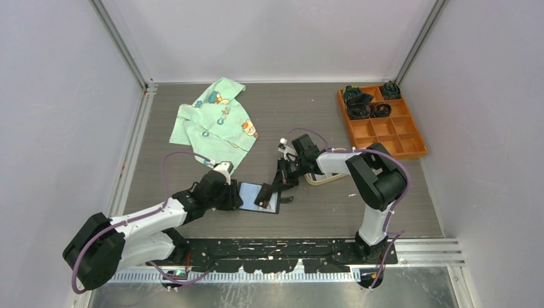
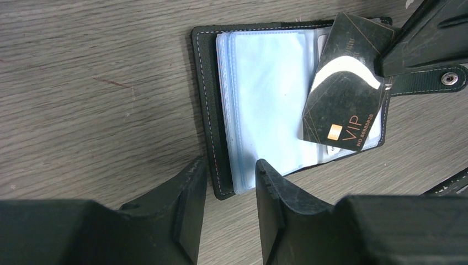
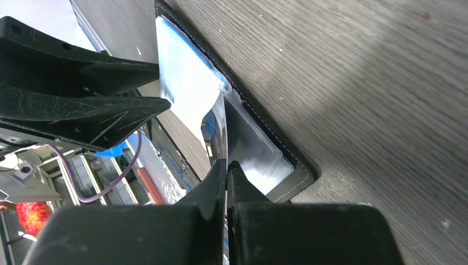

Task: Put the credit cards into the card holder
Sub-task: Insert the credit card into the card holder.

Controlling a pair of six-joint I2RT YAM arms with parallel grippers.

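The right tool [image 3: 226, 163] is clenched on a dark card [image 2: 342, 83], which is held slanted over the right side of the open holder [image 2: 265, 94]. The left tool [image 2: 230, 168] is placed astride the holder's corner, jaws partly apart; whether it is gripped cannot be told. The holder is laid on the bench [image 2: 83, 83].

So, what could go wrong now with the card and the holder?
1. The right claw pinches the card slanted across the sleeves, not lined up with a pocket. It may slide over them instead of going in.
2. The left claw only straddles one edge of the holder, jaws apart. A push from the card could probably shift the holder.
3. The sleeves look thin and may buckle under the card's corner.
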